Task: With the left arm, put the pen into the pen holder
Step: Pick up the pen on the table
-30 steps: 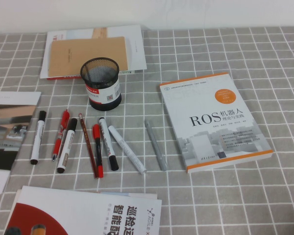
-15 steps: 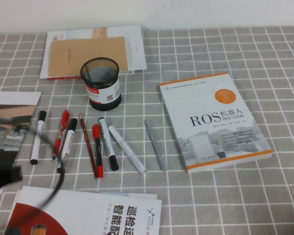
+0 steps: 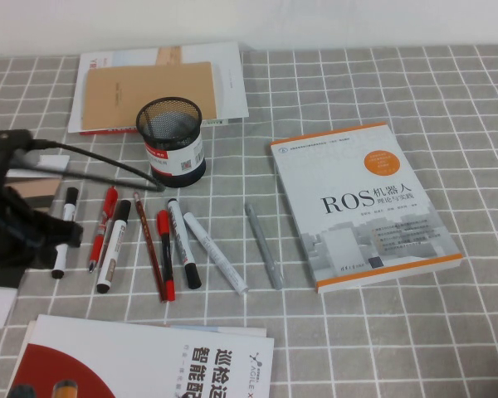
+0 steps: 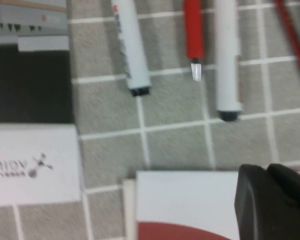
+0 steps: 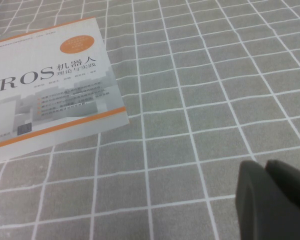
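Observation:
The black mesh pen holder (image 3: pixel 173 141) stands upright behind a row of pens. Three white markers with black caps lie in that row: the leftmost (image 3: pixel 70 207), one beside a red pen (image 3: pixel 114 246), and one further right (image 3: pixel 183 245). My left gripper (image 3: pixel 29 245) hangs above the table's left side, partly covering the leftmost marker, shut and empty. In the left wrist view its fingertips (image 4: pixel 270 200) sit over a booklet, with two marker ends (image 4: pixel 140 90) (image 4: pixel 227 112) ahead. My right gripper (image 5: pixel 272 200) is shut and empty above bare cloth.
Red pens (image 3: pixel 104 224), a white pen (image 3: pixel 216 253) and a grey pen (image 3: pixel 264 246) lie in the row. A ROS book (image 3: pixel 361 203) lies to the right, a brown notebook (image 3: pixel 149 95) behind the holder, and a booklet (image 3: pixel 149 361) at the front. The arm's cable (image 3: pixel 108 162) reaches toward the holder.
My left arm has come in from the lower left edge and now stands over the left side of the pen row. Its cable swung toward the holder. The pens have not moved.

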You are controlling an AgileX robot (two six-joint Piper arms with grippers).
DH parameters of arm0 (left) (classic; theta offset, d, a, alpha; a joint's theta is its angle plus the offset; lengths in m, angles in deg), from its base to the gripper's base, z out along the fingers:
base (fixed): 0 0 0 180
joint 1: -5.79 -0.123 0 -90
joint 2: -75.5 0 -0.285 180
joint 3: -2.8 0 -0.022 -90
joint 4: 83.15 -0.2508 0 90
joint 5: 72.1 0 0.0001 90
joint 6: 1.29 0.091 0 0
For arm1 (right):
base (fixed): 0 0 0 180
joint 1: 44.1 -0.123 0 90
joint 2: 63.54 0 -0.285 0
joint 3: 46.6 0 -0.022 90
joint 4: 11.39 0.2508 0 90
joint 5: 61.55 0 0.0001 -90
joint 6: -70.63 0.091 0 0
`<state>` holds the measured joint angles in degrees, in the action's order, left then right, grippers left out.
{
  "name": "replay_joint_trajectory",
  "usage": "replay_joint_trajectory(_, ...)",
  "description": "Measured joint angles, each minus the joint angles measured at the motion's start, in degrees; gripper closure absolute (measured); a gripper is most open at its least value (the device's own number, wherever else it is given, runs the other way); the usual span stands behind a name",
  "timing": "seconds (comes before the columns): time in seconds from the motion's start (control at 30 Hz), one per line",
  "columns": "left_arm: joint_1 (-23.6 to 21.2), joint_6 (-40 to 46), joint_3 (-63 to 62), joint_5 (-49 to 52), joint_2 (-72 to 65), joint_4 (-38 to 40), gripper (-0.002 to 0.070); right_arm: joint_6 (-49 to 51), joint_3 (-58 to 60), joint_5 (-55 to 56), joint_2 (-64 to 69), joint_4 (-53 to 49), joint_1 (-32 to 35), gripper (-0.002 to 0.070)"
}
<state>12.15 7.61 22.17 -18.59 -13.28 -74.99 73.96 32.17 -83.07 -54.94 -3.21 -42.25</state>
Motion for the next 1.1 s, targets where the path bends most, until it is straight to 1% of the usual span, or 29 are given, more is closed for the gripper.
replay_joint_trajectory(0.17, 0.0, -0.5, -5.4, 1.4, -7.4, -2.9, 0.0677, 0.0, 0.0, 0.0, 0.0, 0.0, 0.0, 0.0691)
replay_joint_trajectory(0.53, 0.0, -1.6, -18.7, 6.3, -19.3, -5.4, 0.0677, 0.0, 0.0, 0.0, 0.0, 0.0, 0.0, 0.0691)
replay_joint_trajectory(0.67, 0.0, -0.8, -21.7, 6.7, -22.6, -5.9, 0.0673, 0.0, 0.0, 0.0, 0.0, 0.0, 0.0, 0.0691)
replay_joint_trajectory(0.73, 0.0, 0.1, -22.5, 6.9, -23.8, -6.0, 0.0638, 0.0, 0.0, 0.0, 0.0, 0.0, 0.0, 0.0691)
replay_joint_trajectory(0.8, 0.0, 0.6, -22.7, 6.8, -25.0, -6.4, 0.0573, 0.0, 0.0, 0.0, 0.0, 0.0, 0.0, 0.0691)
replay_joint_trajectory(0.87, 0.0, 0.7, -22.8, 6.5, -26.2, -6.9, 0.0478, 0.0, 0.0, 0.0, 0.0, 0.0, 0.0, 0.0691)
replay_joint_trajectory(0.93, -0.2, 0.1, -22.8, 6.1, -27.3, -7.6, 0.041, 0.0, 0.0, 0.0, 0.0, 0.0, 0.0, 0.0691)
replay_joint_trajectory(1.0, -0.6, -0.5, -22.8, 5.4, -28.4, -8.2, 0.0372, 0.0, 0.0, 0.0, 0.0, 0.0, 0.0, 0.0691)
replay_joint_trajectory(1.1, -1.0, -1.4, -23.1, 4.4, -29.6, -9.5, 0.0352, 0.0, 0.0, 0.0, 0.0, 0.0, 0.0, 0.0691)
